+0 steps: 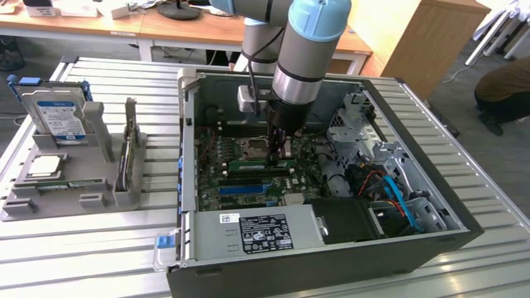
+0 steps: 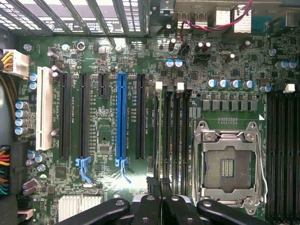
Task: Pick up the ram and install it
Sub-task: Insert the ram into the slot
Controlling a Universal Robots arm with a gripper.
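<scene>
Gripping: gripper (image 1: 278, 158) clenched on the ram (image 1: 248, 165)
Case (image 1: 431, 248): motherboard (image 1: 217, 180) inside, ram at its slots
Wrist view: blue slot (image 2: 122, 117), CPU socket (image 2: 227, 164)
Exterior view: hard drive (image 1: 58, 118) in holder (image 1: 66, 198)

Bright, even room light, soft shadow inside the computer case (image 1: 290, 279), pale glare on the motherboard (image 2: 133, 180).

Gripper (image 2: 161, 183) base cut off by edge — person (image 1: 503, 93) too.
</scene>
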